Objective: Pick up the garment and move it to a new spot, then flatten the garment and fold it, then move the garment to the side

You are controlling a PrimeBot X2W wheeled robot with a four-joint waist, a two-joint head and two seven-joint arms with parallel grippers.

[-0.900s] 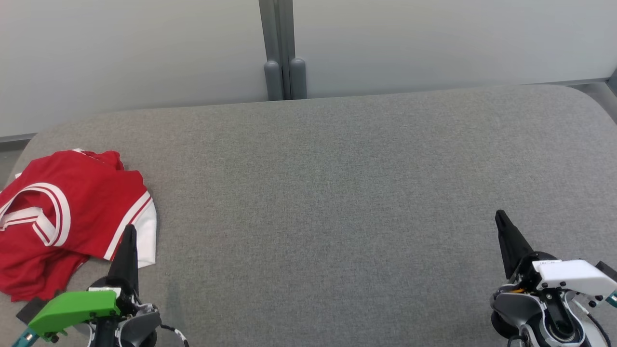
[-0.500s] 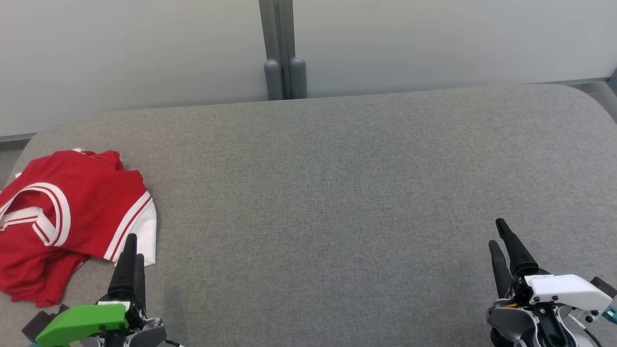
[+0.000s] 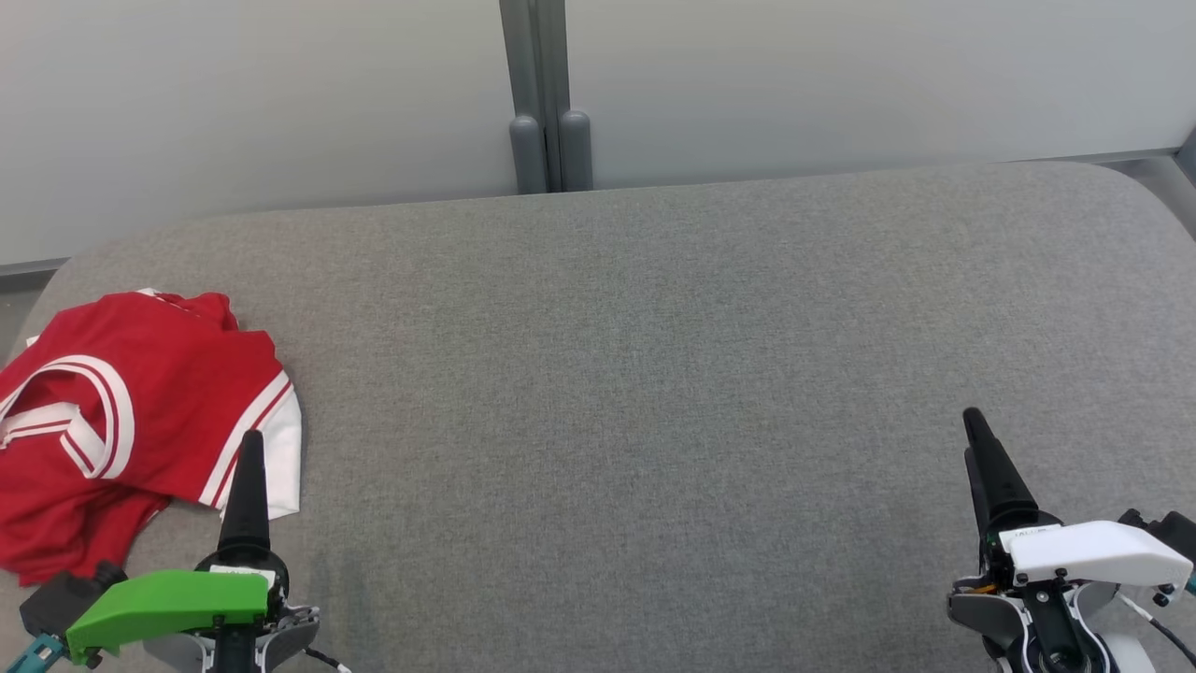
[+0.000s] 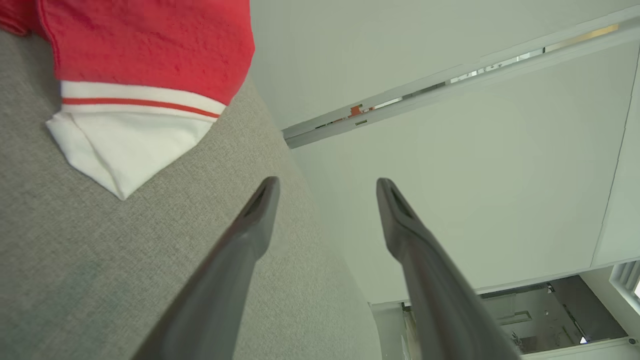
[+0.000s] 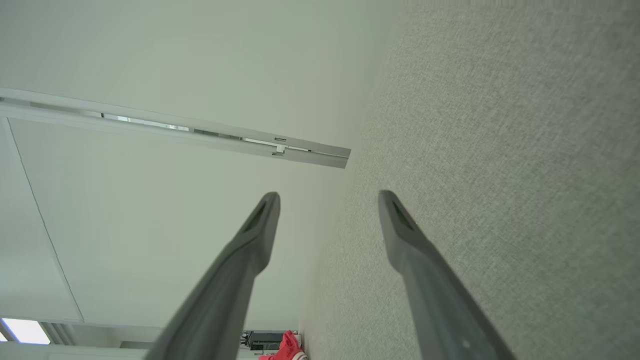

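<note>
Left end of the grey worktop (image 3: 654,374): the red garment (image 3: 140,402), trimmed in white, lies crumpled. My left hand (image 4: 325,186), fingers apart and empty, hovers near the garment's white hem corner without touching it. My right hand (image 5: 327,199), fingers likewise apart and empty, is above bare worktop, well apart from the garment.

The head camera looks forward and down on the broad grey woven-fabric surface (image 3: 654,374). Both wrist cameras lie rolled sideways, close over it. The one behind the left claw (image 4: 325,182) shares with the head view the red white-trimmed cloth garment (image 4: 150,50) just beyond that claw's tips.
</note>
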